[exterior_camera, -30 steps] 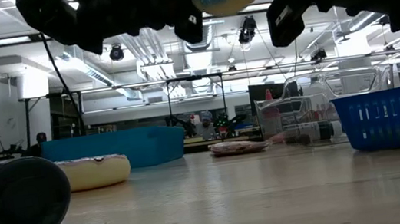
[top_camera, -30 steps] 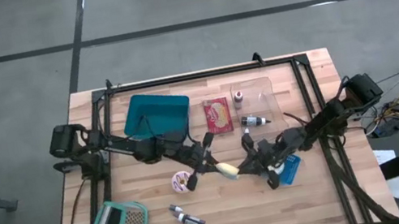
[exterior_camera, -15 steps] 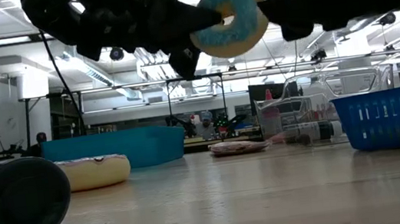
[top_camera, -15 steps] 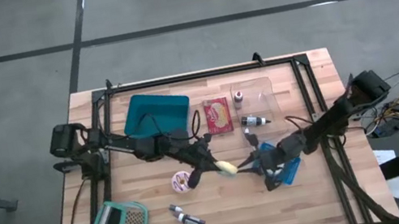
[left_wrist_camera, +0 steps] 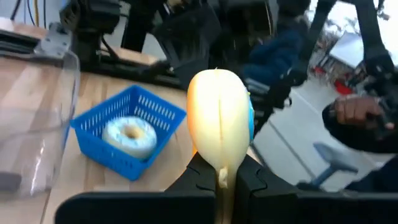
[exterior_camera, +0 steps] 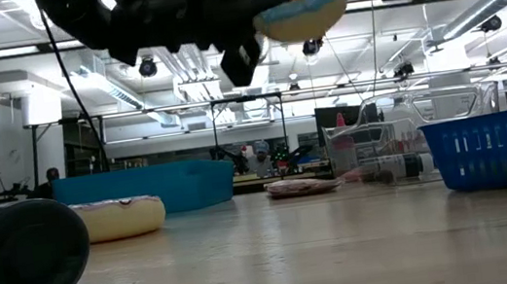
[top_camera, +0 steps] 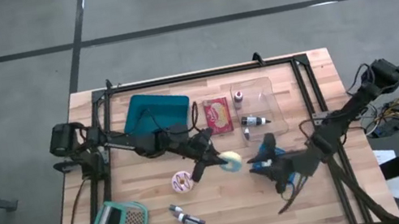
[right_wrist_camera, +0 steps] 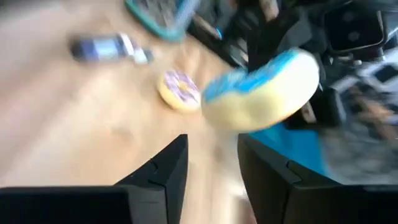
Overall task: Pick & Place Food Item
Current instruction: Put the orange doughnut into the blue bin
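1. two arms are out over the tabletop [top_camera: 144, 220]; the left claw [top_camera: 219, 160] is pressed onto a blue-frosted doughnut [top_camera: 230, 161], pinching it by its rim, near the middle of the high frame.
2. the doughnut hangs clear of the wood: in the low view it sits at the top centre of the frame [exterior_camera: 299, 1], well above the surface, so i judge this to be the carry stage, with the pick done and the place not yet made.
3. the right claw [top_camera: 261, 156] is just to the right of the doughnut in the high frame, not touching it; its fingers [right_wrist_camera: 163, 171] stand spread with nothing between them.
4. a blue basket [left_wrist_camera: 127, 137] with a white-frosted doughnut [left_wrist_camera: 129, 134] in it shows at the left of the left wrist frame; that may be the target, though the task sentence names none.
5. next the left arm would need to bring the doughnut over a free spot, lower it, then part its fingers.
6. the held doughnut looks pale yellow underneath with a blue top, seen edge-on in the left wrist frame [left_wrist_camera: 219, 118].
7. a pink-sprinkled doughnut [top_camera: 183, 182] lies on the wood to the lower left of the left claw.
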Motion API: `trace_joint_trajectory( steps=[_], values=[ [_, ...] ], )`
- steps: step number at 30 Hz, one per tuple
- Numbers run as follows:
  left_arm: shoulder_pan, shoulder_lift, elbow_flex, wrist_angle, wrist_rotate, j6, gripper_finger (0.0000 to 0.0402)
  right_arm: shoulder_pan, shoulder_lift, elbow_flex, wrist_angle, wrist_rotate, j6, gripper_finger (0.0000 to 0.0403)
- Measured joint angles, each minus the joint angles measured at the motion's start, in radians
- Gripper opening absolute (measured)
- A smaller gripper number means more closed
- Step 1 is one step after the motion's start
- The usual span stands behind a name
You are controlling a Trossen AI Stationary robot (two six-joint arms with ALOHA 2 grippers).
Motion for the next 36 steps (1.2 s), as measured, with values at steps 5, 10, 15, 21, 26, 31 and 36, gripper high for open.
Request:
trace_joint_trajectory(
  steps=[5, 10, 15, 21, 26, 31, 36],
  values=[
    [0.038, 0.0, 0.032, -0.004, 0.005, -0.071, 0.0008, 0.057, 0.085, 0.117, -0.284, 0.249, -0.071, 0.0143],
    [0.073, 0.01, 0.033, -0.012, 0.017, -0.14, 0.0008, 0.06, 0.221, 0.164, -0.422, 0.516, -0.19, 0.0137],
    [0.086, 0.075, 0.057, -0.002, 0.084, -0.204, 0.0008, 0.056, 0.35, 0.162, -0.425, 0.773, -0.309, 0.0138],
    [0.103, 0.152, 0.142, -0.002, 0.163, -0.214, 0.0008, 0.078, 0.446, 0.161, -0.427, 0.873, -0.3, 0.0141],
    [0.144, 0.187, 0.184, -0.054, 0.21, -0.214, 0.0008, 0.127, 0.474, 0.16, -0.434, 0.872, -0.315, 0.0137],
    [0.174, 0.208, 0.207, -0.06, 0.243, -0.22, 0.0008, 0.178, 0.476, 0.161, -0.431, 0.872, -0.391, 0.014],
    [0.179, 0.227, 0.237, -0.082, 0.275, -0.238, 0.0008, 0.185, 0.474, 0.163, -0.43, 0.872, -0.444, 0.0145]
  ],
)
